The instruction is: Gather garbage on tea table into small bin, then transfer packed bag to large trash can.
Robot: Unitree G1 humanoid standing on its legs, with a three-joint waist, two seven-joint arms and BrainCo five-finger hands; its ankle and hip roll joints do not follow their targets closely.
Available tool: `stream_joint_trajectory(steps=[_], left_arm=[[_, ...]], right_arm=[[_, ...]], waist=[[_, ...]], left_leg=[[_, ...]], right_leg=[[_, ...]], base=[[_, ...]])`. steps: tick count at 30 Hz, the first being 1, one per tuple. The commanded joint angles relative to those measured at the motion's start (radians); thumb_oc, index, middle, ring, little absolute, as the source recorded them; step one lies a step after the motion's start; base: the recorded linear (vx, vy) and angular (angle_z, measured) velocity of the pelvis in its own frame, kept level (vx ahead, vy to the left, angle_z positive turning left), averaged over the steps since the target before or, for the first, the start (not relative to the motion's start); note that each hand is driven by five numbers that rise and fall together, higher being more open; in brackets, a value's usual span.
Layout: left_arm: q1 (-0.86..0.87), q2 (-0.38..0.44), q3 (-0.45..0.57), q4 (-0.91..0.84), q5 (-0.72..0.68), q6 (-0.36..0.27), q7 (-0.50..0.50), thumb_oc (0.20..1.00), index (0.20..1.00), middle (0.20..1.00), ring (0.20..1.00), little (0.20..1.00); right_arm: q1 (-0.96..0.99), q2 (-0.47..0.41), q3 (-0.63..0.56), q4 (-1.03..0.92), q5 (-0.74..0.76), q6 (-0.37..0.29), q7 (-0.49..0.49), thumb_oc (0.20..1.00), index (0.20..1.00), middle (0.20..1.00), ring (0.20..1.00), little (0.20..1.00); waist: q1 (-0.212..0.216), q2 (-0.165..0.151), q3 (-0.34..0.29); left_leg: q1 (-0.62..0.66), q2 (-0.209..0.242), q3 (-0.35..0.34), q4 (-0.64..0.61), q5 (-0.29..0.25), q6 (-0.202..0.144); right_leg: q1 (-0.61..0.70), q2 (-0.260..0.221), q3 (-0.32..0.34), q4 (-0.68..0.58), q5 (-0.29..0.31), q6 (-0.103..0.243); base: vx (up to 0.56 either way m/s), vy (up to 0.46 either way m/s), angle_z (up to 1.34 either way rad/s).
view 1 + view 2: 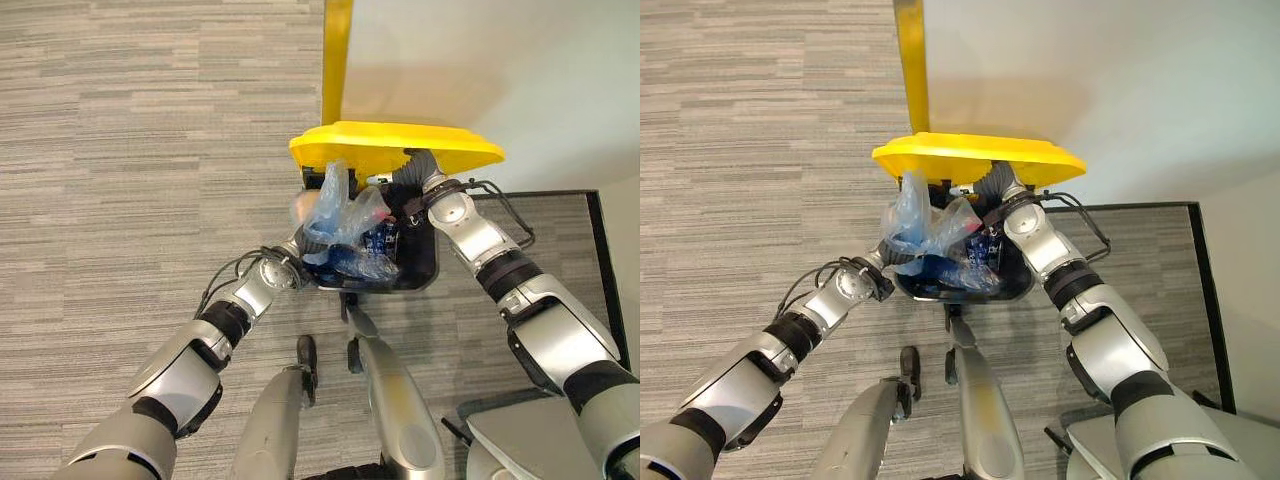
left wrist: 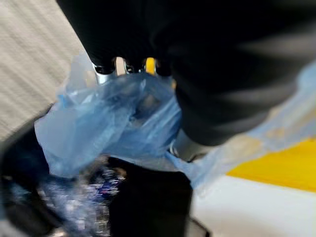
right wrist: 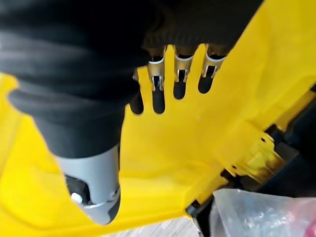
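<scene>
Both hands work at the black bin (image 1: 425, 268): right hand (image 3: 163, 84), fingers straight, props its yellow lid (image 1: 400, 143); left hand (image 2: 148, 69) pinches the blue bag (image 1: 340, 215)

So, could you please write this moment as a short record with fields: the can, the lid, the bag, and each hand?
can: black large trash can, open, on grey carpet
lid: yellow lid, raised above the opening
bag: blue plastic bag, filled, partly inside the can, its top above the rim
right hand: right hand, straight fingers against the lid's underside, propping it
left hand: left hand at the bag's top; fingers hidden in plastic
</scene>
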Motion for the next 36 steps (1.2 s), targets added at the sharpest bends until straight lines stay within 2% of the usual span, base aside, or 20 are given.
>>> stream_joint_trajectory(steps=[1,2,3,4,8,16,19,23,26,30,31,32,33,34,36], left_arm=[[0.057,-0.007,0.058,-0.03,0.078,-0.017,0.06,0.2,0.2,0.2,0.2,0.2],[0.061,-0.005,0.067,-0.008,0.091,-0.013,0.07,0.2,0.2,0.2,0.2,0.2],[0.064,-0.002,0.076,0.011,0.106,-0.004,0.076,0.492,0.492,0.492,0.492,0.492],[0.069,0.0,0.086,0.028,0.116,0.003,0.081,1.0,1.0,1.0,1.0,1.0],[0.132,0.032,0.12,0.024,0.176,0.019,0.082,1.0,1.0,1.0,1.0,1.0],[0.241,0.024,0.185,-0.051,0.119,0.003,0.06,1.0,1.0,1.0,1.0,1.0],[0.303,0.033,0.22,-0.104,0.106,-0.002,0.052,1.0,1.0,1.0,1.0,1.0],[0.425,0.063,0.297,-0.193,0.075,-0.01,0.04,1.0,1.0,1.0,1.0,1.0],[0.536,0.081,0.377,-0.26,0.02,-0.019,0.013,1.0,1.0,1.0,1.0,1.0],[0.713,0.091,0.512,-0.31,-0.046,-0.016,-0.029,1.0,1.0,1.0,1.0,1.0],[0.715,0.091,0.512,-0.312,-0.045,-0.015,-0.029,1.0,1.0,1.0,1.0,1.0],[0.743,0.095,0.539,-0.32,-0.048,-0.013,-0.035,1.0,1.0,1.0,1.0,1.0],[0.771,0.097,0.563,-0.326,-0.056,-0.013,-0.037,1.0,1.0,1.0,1.0,1.0],[0.803,0.098,0.588,-0.346,-0.067,-0.012,-0.042,1.0,1.0,1.0,1.0,1.0],[0.844,0.102,0.626,-0.348,-0.064,-0.004,-0.046,1.0,1.0,1.0,1.0,1.0]], right_arm=[[-0.045,-0.002,0.012,-0.07,0.034,-0.059,-0.044,1.0,1.0,1.0,1.0,1.0],[-0.039,0.002,0.012,-0.085,0.033,-0.061,-0.046,1.0,1.0,1.0,1.0,1.0],[-0.035,0.007,0.012,-0.1,0.03,-0.064,-0.046,1.0,1.0,1.0,1.0,1.0],[-0.028,0.009,0.015,-0.111,0.027,-0.065,-0.043,1.0,1.0,1.0,1.0,1.0],[0.005,0.014,0.015,-0.165,0.022,-0.069,-0.024,1.0,1.0,1.0,1.0,1.0],[0.111,-0.006,0.005,-0.212,0.023,-0.065,0.023,1.0,1.0,1.0,1.0,1.0],[0.188,-0.015,-0.016,-0.24,0.014,-0.063,0.042,1.0,1.0,1.0,1.0,1.0],[0.326,-0.015,-0.061,-0.289,-0.003,-0.058,0.075,1.0,1.0,1.0,1.0,1.0],[0.441,-0.016,-0.11,-0.322,-0.025,-0.053,0.094,1.0,1.0,1.0,1.0,1.0],[0.644,-0.035,-0.226,-0.37,-0.054,-0.045,0.122,1.0,1.0,1.0,1.0,1.0],[0.646,-0.035,-0.226,-0.371,-0.054,-0.044,0.123,1.0,1.0,1.0,1.0,1.0],[0.69,-0.038,-0.255,-0.387,-0.058,-0.046,0.129,1.0,1.0,1.0,1.0,1.0],[0.734,-0.046,-0.281,-0.397,-0.063,-0.047,0.137,1.0,1.0,1.0,1.0,1.0],[0.776,-0.053,-0.304,-0.411,-0.07,-0.048,0.139,1.0,1.0,1.0,1.0,1.0],[0.838,-0.05,-0.338,-0.412,-0.078,-0.051,0.146,1.0,1.0,1.0,1.0,1.0]], waist=[[0.043,0.031,-0.055],[0.041,0.031,-0.055],[0.039,0.032,-0.053],[0.038,0.032,-0.054],[0.046,0.024,-0.057],[0.045,0.015,-0.085],[0.052,0.014,-0.106],[0.065,-0.003,-0.137],[0.081,-0.013,-0.145],[0.088,-0.012,-0.157],[0.088,-0.012,-0.158],[0.082,-0.007,-0.156],[0.078,0.003,-0.151],[0.078,0.015,-0.151],[0.094,0.04,-0.156]], left_leg=[[0.116,-0.016,0.043,-0.052,-0.12,-0.014],[0.111,-0.013,0.048,-0.053,-0.12,-0.014],[0.109,-0.009,0.051,-0.055,-0.119,-0.015],[0.109,-0.005,0.054,-0.061,-0.117,-0.016],[0.124,0.005,0.078,-0.076,-0.114,-0.019],[0.191,-0.004,0.07,-0.092,-0.125,-0.016],[0.219,0.001,0.063,-0.095,-0.137,-0.012],[0.267,-0.008,0.053,-0.119,-0.133,-0.004],[0.3,-0.019,0.042,-0.131,-0.131,0.004],[0.351,-0.057,0.024,-0.165,-0.113,0.02],[0.352,-0.058,0.024,-0.167,-0.113,0.02],[0.355,-0.061,0.019,-0.172,-0.102,0.024],[0.35,-0.056,0.012,-0.176,-0.084,0.027],[0.344,-0.045,0.008,-0.185,-0.066,0.027],[0.323,-0.012,0.016,-0.204,-0.025,0.029]], right_leg=[[-0.027,0.01,-0.033,0.005,0.031,0.053],[-0.032,0.011,-0.035,0.003,0.032,0.054],[-0.041,0.012,-0.038,0.006,0.035,0.057],[-0.042,0.012,-0.045,0.004,0.035,0.06],[-0.032,0.005,-0.081,-0.011,0.041,0.066],[0.029,0.004,-0.078,-0.03,0.054,0.059],[0.062,0.01,-0.082,-0.037,0.052,0.056],[0.103,0.007,-0.087,-0.05,0.06,0.06],[0.132,0.006,-0.083,-0.056,0.082,0.074],[0.163,-0.008,-0.065,-0.066,0.149,0.122],[0.164,-0.008,-0.065,-0.066,0.149,0.123],[0.158,-0.009,-0.048,-0.052,0.176,0.14],[0.15,0.001,-0.016,-0.016,0.168,0.151],[0.146,0.017,0.01,0.026,0.132,0.149],[0.145,0.027,0.002,0.14,0.033,0.101]], base=[[0.01,0.006,-0.09],[0.02,0.001,-0.17],[0.01,-0.005,-0.21],[0.03,-0.008,-0.2],[0.04,0.005,-0.12],[0.02,0.006,-0.09],[0.01,-0.017,0.11],[-0.01,-0.021,0.03],[-0.05,-0.009,-0.01],[-0.05,0.038,0.06],[-0.04,0.046,0.15],[-0.07,0.021,0.08],[-0.12,0.039,0.06],[-0.18,0.045,0.08],[-0.2,0.023,0.01]])
